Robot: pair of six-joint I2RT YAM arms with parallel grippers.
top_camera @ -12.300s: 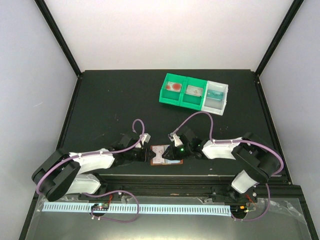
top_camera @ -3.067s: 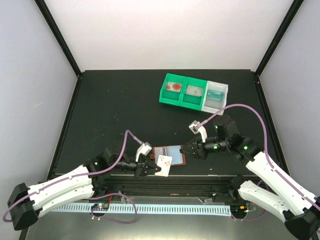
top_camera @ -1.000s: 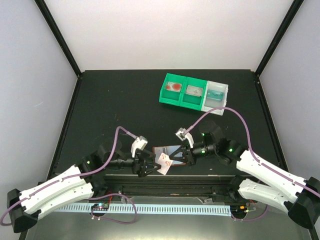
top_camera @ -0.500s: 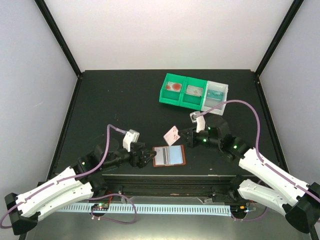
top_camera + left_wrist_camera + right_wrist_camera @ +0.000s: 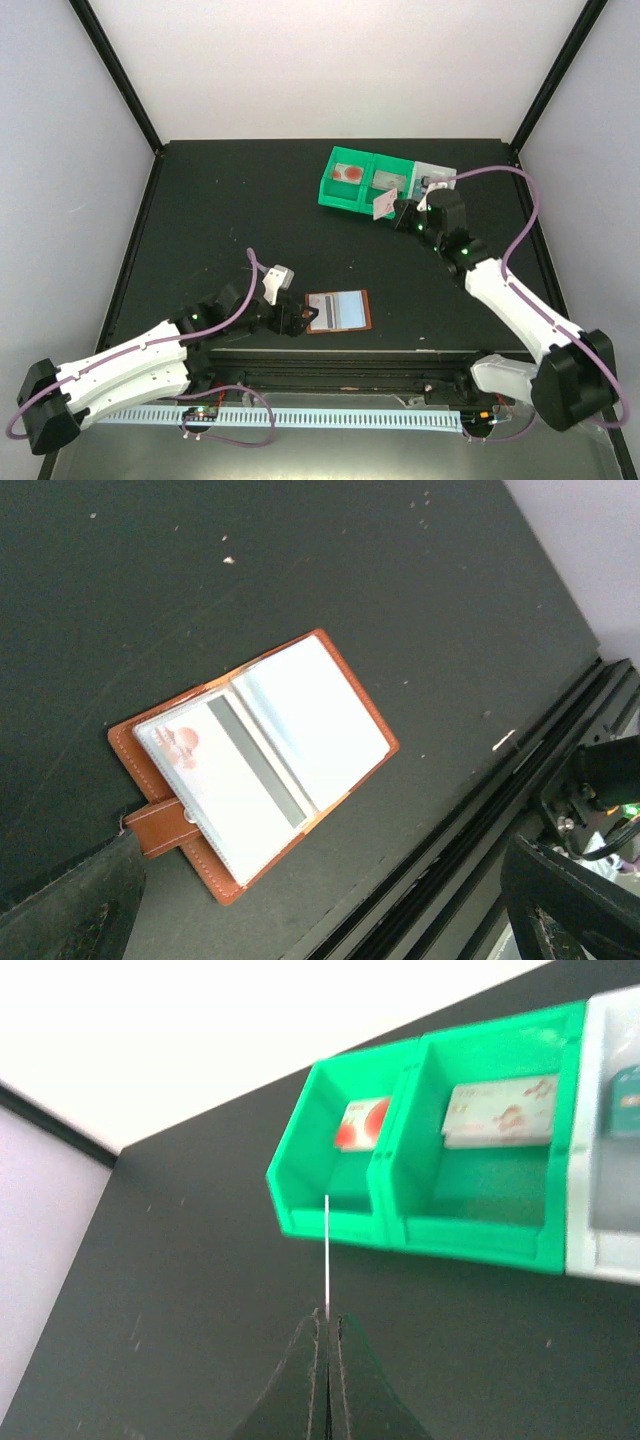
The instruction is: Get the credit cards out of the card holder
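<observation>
- Card holder (image 5: 337, 311) is lying open and flat on the black table (image 5: 220, 220), close to the near edge and about midway along it. Its reddish-brown rim is showing all round, and its tab is pointing toward the left arm.
- Two cards are sitting in its pockets. A striped card (image 5: 205, 785) with a grey band and a reddish mark is filling the tab side, and a plain pale card (image 5: 312, 725) is filling the other side.
- The left gripper (image 5: 296, 318) is hovering above the table just to the left of the holder with its fingers spread wide and gripping nothing. In the left wrist view one finger is showing just beside the tab; whether it is touching cannot be told.
- The right gripper (image 5: 326, 1322) is hanging above the table toward the far right, just in front of the bins. Its fingers are pressed together, pinching a held card (image 5: 381, 204) by its right edge.
- That card is standing upright, edge-on to the right wrist camera, and is looking pinkish-white from above.
- A green bin (image 5: 340, 200) with two compartments is standing toward the far edge, right of the middle, with a white bin (image 5: 445, 205) touching its right side.
- One binned card (image 5: 360, 1123) with a red mark is lying in the left green compartment, and a second binned card (image 5: 500, 1110) is lying in the next. Something teal and blurred is lying in the white bin.
</observation>
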